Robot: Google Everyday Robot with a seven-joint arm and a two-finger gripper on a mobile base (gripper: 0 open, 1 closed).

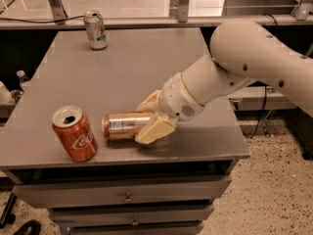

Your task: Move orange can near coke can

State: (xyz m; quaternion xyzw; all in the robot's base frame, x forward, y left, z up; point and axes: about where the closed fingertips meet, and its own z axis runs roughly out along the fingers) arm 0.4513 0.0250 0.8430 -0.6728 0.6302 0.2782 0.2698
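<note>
The gripper (142, 123) was opening around the orange can (121, 125), which lay on its side near the front of the table (122, 67), just beside the upright coke can (75, 135).

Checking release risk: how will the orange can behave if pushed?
The orange can lies on its side in the claw, beside the coke can, so it would probably roll if nudged. Its shiny metal looks slippery, and a hard squeeze may dent it.
</note>
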